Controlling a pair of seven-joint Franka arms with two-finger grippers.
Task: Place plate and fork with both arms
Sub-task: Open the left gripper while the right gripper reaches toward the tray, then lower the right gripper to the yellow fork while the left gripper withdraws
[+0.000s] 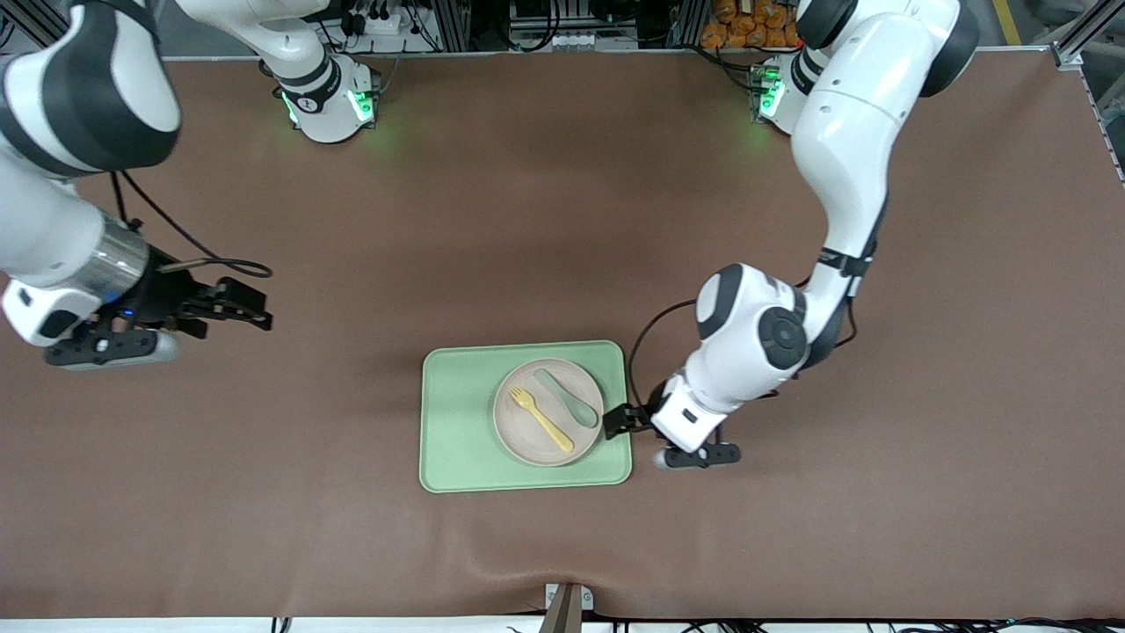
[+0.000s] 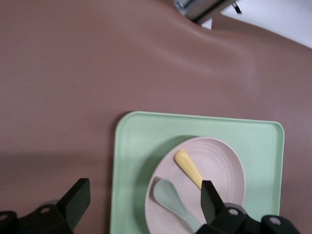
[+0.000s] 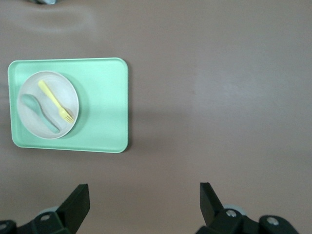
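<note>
The left arm bends down from its base, its left gripper (image 1: 618,420) raised near the green tray's (image 1: 457,422) edge toward the left arm's end, fingers (image 2: 210,199) spread wide and holding nothing. The right arm moves well apart from the tray, its right gripper (image 1: 250,309) over bare brown surface (image 1: 562,220), fingers (image 3: 209,201) spread.

One tray, one plate (image 1: 518,431), one fork (image 1: 540,418), one grey-green spoon (image 1: 565,397). The plate sits on the tray toward the left arm's end; fork and spoon lie side by side on it. Open surface surrounds the tray on every edge.
</note>
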